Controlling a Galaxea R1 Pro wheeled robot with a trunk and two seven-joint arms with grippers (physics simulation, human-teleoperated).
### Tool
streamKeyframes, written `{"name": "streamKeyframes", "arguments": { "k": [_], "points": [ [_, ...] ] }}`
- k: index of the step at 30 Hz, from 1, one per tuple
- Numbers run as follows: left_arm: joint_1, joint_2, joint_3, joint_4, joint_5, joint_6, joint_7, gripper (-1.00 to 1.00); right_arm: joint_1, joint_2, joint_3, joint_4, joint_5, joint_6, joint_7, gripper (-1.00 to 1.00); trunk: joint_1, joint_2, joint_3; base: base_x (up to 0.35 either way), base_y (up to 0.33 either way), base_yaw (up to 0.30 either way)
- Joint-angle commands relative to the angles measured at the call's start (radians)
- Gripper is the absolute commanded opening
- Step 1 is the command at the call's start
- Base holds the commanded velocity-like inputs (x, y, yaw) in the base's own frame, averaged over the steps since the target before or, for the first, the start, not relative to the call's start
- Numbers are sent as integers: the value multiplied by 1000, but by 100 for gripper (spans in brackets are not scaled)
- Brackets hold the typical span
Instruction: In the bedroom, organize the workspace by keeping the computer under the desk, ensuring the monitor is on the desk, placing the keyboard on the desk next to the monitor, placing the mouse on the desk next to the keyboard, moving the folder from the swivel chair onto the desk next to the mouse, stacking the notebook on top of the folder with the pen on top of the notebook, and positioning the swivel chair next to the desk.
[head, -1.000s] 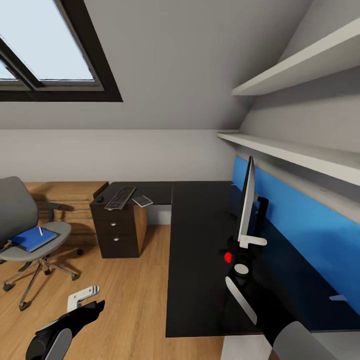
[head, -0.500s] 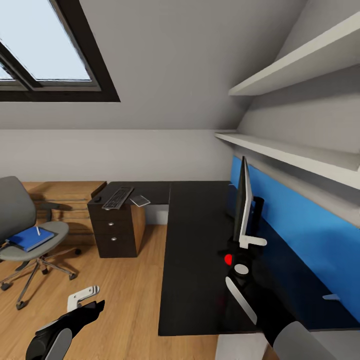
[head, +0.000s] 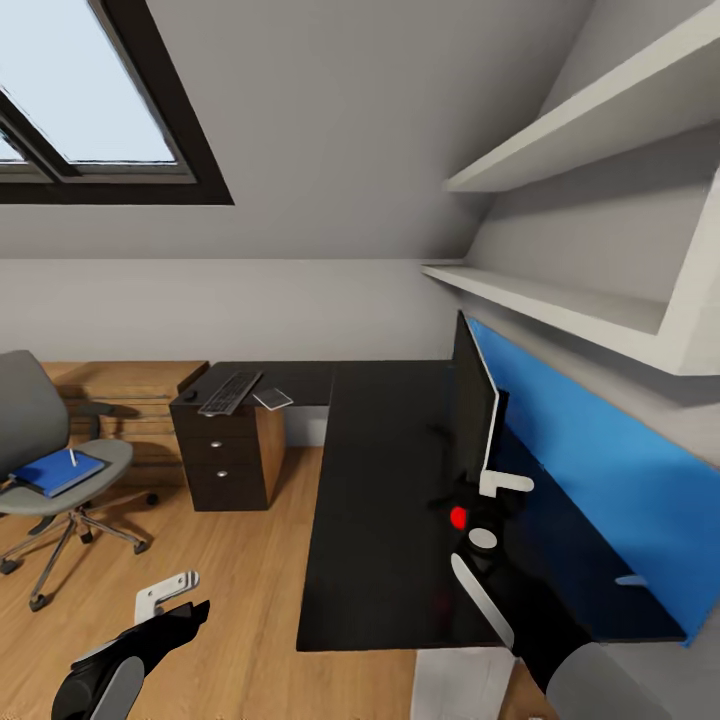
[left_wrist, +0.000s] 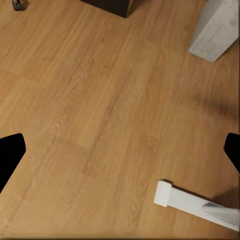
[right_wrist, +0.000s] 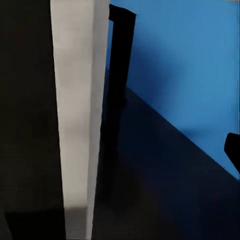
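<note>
Monitor (head: 472, 405) turned; head view shows folder (head: 57, 470).

Head camera overlooks the desk (head: 390, 500); left wrist faces floor (left_wrist: 100, 125), right wrist close to the monitor (right_wrist: 80, 115).

Skylight (head: 90, 100), 2 shelves (head: 560, 150), wood floor (head: 230, 560).

The surface (head: 380, 520) is glossy black, faintly mirroring the matt blue wall panel (head: 590, 470). The floor (head: 230, 590) shows satin, light wood planks with visible grain. The swivel chair (head: 40, 440) has grey padded cloth, with shiny chrome spokes below. The folder (head: 55, 472) looks smooth and blue. The shelves (head: 560, 300) appear matt white.
</note>
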Motion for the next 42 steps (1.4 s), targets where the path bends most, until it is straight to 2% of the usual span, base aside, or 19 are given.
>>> {"name": "streamKeyframes", "arguments": {
  "k": [1, 14, 42],
  "points": [
    [-1, 0, 0, -2, 11, 3, 9, 100, -1, -2, 4, -2, -3, 9, -8, 100, 0, -1, -1, -59, -273, 0],
    [-1, 0, 0, -2, 11, 3, 9, 100, -1, 0, 4, -2, -3, 9, -8, 100, 0, -1, -1, -7, -237, 0],
    [-1, 0, 1, -2, 11, 3, 9, 100, -1, 1, 7, -2, -3, 8, -8, 100, 0, -1, -1, 0, -7, 0]
  ]
}}
